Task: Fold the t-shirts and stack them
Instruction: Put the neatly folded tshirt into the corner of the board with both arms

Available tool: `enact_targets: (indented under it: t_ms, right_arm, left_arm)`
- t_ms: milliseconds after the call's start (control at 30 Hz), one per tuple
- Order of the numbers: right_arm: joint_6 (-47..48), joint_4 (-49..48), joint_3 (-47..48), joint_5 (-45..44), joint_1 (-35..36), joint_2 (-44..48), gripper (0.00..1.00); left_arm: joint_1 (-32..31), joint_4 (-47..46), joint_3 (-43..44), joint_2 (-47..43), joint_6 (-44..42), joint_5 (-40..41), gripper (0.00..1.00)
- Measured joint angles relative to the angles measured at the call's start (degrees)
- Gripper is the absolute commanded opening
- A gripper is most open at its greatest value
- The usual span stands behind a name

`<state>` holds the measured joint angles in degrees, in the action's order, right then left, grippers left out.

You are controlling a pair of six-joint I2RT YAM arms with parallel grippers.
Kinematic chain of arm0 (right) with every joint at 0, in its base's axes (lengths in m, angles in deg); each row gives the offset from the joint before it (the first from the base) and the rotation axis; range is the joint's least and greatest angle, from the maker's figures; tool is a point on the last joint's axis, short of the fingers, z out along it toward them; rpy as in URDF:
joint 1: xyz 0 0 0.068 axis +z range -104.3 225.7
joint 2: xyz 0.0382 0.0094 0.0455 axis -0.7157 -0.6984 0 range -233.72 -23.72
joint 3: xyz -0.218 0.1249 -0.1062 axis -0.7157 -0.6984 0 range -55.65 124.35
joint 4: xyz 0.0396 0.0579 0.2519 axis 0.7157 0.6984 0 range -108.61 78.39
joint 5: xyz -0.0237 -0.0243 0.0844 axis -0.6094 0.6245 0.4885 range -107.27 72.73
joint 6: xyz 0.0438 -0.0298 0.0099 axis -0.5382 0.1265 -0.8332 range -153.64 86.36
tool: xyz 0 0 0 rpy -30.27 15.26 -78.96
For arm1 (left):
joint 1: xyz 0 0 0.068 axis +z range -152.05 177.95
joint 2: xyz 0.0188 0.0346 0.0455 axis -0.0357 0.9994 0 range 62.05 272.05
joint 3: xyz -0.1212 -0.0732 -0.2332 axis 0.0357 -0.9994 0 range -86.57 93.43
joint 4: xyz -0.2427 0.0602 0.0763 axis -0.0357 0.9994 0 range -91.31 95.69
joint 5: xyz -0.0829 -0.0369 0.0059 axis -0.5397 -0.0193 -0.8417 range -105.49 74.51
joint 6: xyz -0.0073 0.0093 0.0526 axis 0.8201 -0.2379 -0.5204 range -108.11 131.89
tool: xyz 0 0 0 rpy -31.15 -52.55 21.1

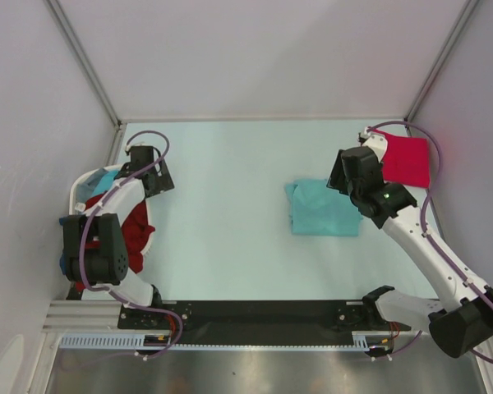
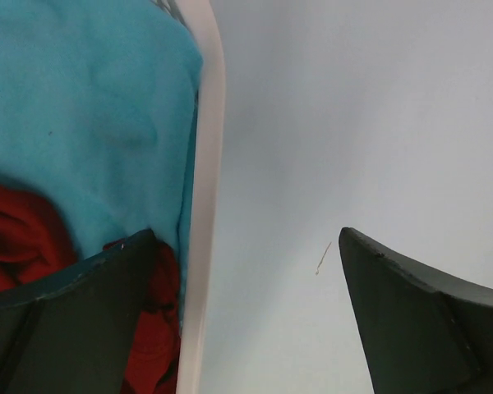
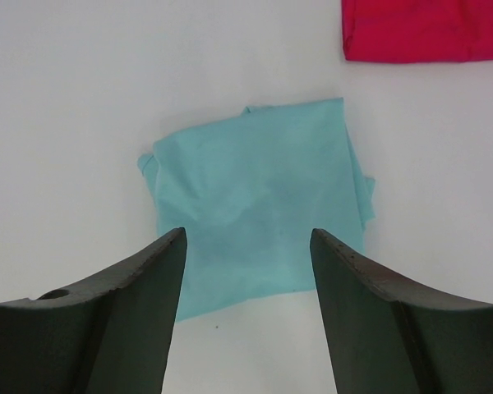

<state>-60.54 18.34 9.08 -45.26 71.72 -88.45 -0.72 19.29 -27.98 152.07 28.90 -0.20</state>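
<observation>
The folded light teal cloth t-shirt (image 1: 323,208) (image 3: 259,213) lies flat on the pale table (image 1: 222,213), right of centre. It is a nearly square packet, slightly longer left to right in the top view. The right hand (image 1: 343,174) (image 3: 246,238) hangs over its right edge, jaws wide and holding nothing. A folded bright pinkish-red t-shirt (image 1: 407,161) (image 3: 419,29) lies apart in the far right corner. The left hand (image 1: 150,167) (image 2: 246,238), wide and holding nothing, hangs over the rim of the white plastic laundry basket (image 1: 78,190) (image 2: 205,205), which holds a dark red shirt (image 1: 135,230) (image 2: 16,238) and a blue shirt (image 1: 107,179) (image 2: 82,107).
</observation>
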Motion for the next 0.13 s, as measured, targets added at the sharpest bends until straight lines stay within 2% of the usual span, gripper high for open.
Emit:
enact_targets:
  t_ms: [133]
  right_arm:
    - [0.02,-0.22,0.00,0.02,0.00,-0.44,0.68]
  left_arm:
    - [0.00,-1.14,-0.28,-0.02,-0.07,0.24,1.00]
